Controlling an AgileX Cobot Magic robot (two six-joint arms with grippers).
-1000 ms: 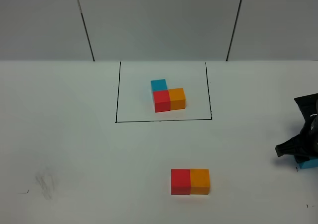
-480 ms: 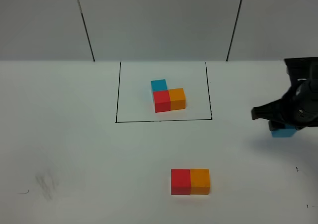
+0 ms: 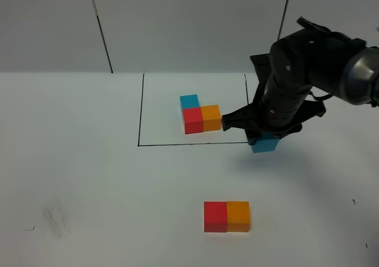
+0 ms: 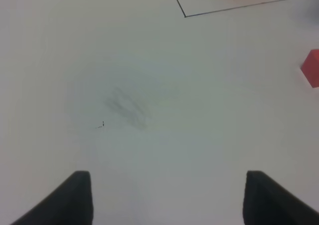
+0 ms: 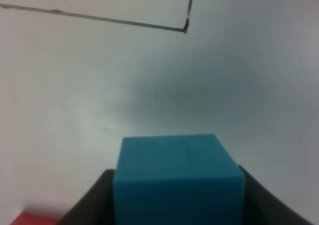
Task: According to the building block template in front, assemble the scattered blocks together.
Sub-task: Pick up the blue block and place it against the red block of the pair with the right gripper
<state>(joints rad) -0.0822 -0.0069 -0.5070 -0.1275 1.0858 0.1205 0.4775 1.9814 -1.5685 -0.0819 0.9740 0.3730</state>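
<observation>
I have the right gripper point(image 3: 264, 137) clamped on the blue cube point(image 5: 177, 180); the left gripper point(image 4: 167, 199) has its jaws apart.

High view plus two wrist views.
High camera overlooks the table point(image 3: 89, 178); wrist cameras look down from nearer, each catching a corner of the frame point(image 5: 185, 29).

1. Building block template point(image 3: 200, 118) sits inside the outlined rectangle point(image 3: 140, 114), towards the back of the table point(image 3: 89, 178).
2. Two loose blocks point(image 3: 227, 216) lie touching, side by side, in front of the rectangle and well apart from it.
3. Third block point(image 3: 264, 144) hangs in the right gripper point(image 3: 265, 135) over the rectangle's front right corner, clear of the table.
</observation>
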